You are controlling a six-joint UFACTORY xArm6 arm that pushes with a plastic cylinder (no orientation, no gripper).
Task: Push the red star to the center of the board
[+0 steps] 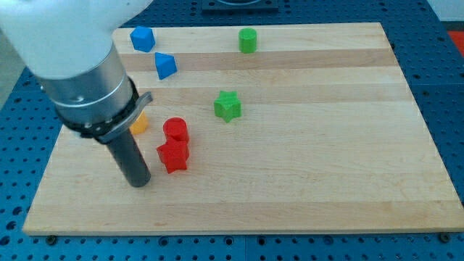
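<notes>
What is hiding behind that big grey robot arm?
An orange block peeks out from behind the arm; most of it is covered, so its shape cannot be told. My tip rests left of the red star.

My arm comes in from the upper left of the frame, a white casing over a grey cylinder, then the dark rod slanting down. My tip sits at lower left.

Bright even light, soft short shadows, sharp focus
</notes>
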